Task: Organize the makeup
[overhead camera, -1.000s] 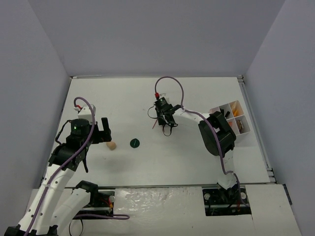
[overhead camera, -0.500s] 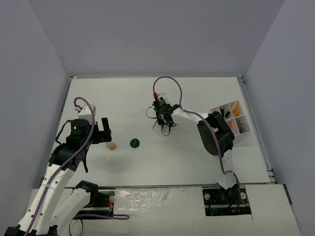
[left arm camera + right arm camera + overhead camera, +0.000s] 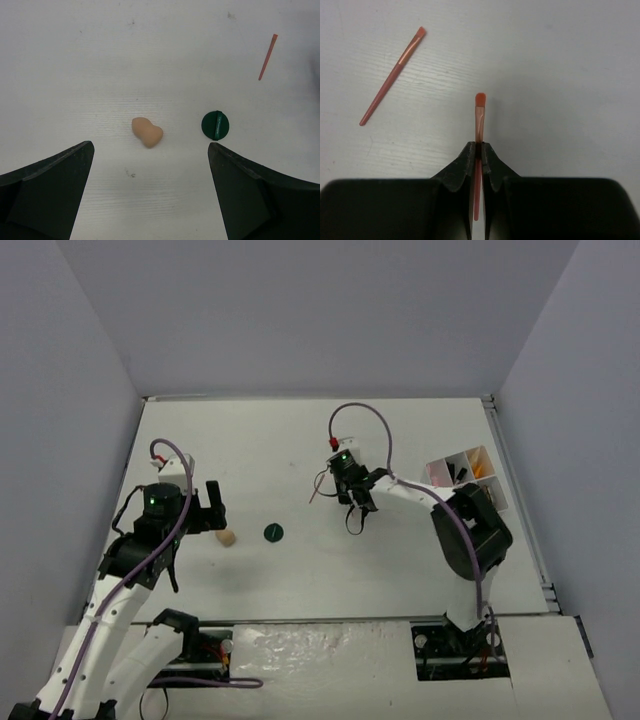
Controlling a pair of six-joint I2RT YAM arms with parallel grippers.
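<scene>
Beige sponge (image 3: 147, 132), dark-green disc (image 3: 216, 125), pink brushes (image 3: 392, 76)

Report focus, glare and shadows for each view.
Top external: even, soft light with no glare; the green disc is just a dot. Left wrist: sponge sharp with a faint shadow, left pincer dark and underexposed. Right wrist: brush crisp, right pincer gripping it very dark.

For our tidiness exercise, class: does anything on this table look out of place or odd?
Yes. The sponge, green disc and a loose brush lie scattered on the table, far from the tray at its right edge. A second brush is clamped in the right fingers. Nothing looks spilled or broken.
</scene>
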